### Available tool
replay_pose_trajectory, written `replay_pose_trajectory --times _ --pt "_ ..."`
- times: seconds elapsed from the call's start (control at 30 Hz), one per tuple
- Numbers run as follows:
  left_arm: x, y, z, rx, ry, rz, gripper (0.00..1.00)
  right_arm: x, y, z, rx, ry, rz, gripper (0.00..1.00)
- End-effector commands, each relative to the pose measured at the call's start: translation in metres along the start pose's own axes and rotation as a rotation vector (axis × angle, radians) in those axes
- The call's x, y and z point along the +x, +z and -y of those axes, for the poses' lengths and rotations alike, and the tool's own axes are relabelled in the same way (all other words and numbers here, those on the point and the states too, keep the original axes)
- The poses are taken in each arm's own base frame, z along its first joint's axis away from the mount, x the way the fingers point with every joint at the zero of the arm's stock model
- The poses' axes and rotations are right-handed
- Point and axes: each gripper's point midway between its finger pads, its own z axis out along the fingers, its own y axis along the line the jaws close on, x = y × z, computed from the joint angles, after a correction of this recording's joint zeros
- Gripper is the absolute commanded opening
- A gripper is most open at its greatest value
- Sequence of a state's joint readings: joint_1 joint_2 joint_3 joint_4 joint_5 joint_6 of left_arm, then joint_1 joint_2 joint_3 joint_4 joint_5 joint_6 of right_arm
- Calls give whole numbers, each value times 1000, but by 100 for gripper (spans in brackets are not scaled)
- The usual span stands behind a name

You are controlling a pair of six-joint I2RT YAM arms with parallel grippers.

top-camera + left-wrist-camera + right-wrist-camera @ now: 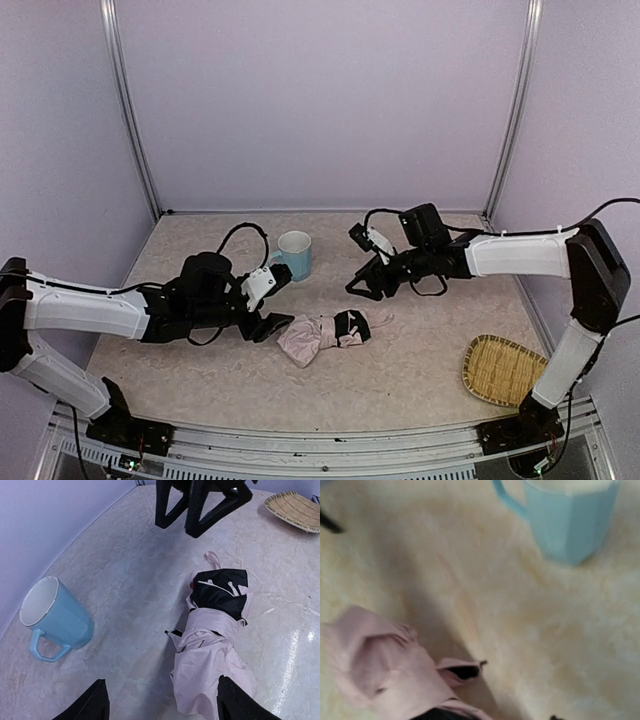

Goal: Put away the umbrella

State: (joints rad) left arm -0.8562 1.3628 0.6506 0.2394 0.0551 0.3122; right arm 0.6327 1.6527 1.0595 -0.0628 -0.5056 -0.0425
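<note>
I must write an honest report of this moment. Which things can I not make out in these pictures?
Umbrella shaft: top and left wrist views, bunched fabric covers it.
Left gripper tips: left wrist view, cut by the bottom edge; contact with fabric unclear.
Mug top: right wrist view, blurred, cut by the top edge.
Woven tray: left wrist view, partly cut by the right edge.

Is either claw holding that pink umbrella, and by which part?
Nothing is held. The umbrella lies on the table; the left gripper stands open at its pink end, the right gripper open, apart from it.
</note>
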Motion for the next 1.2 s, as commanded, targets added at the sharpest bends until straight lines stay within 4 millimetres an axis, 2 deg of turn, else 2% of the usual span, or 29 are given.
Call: replay_pose_trajectory --times 0.0,0.13,0.27,0.33,0.5,0.63,0.73,0.87,0.97,1.07,1.17 --pt "35 5 18 44 -72 -108 70 41 30 13 -10 71 -183 56" --pt "50 11 16 27 -97 -149 69 61 47 19 -8 105 -254 53" --pt "53 30 15 21 -78 -182 70 85 55 5 -39 106 -325 52" --pt "59 42 14 19 -81 -218 69 97 56 -8 -56 103 -368 51" --pt "78 78 6 -10 -55 -306 69 121 45 -56 -126 101 -430 51" --pt "73 103 -3 -38 -9 -323 69 132 32 -94 -200 135 -443 51" --pt "61 113 -3 -30 18 -295 71 127 24 -106 -213 153 -427 52" --pt "46 112 -9 -57 27 -244 75 110 12 -92 -113 141 -375 52" --pt "35 104 -25 -121 26 -214 78 91 -3 -72 -40 159 -304 53" --pt "22 92 -44 -192 12 -189 81 69 -24 -42 50 201 -194 56" --pt "10 75 -59 -254 -10 -160 83 56 -55 -2 171 263 -82 58"
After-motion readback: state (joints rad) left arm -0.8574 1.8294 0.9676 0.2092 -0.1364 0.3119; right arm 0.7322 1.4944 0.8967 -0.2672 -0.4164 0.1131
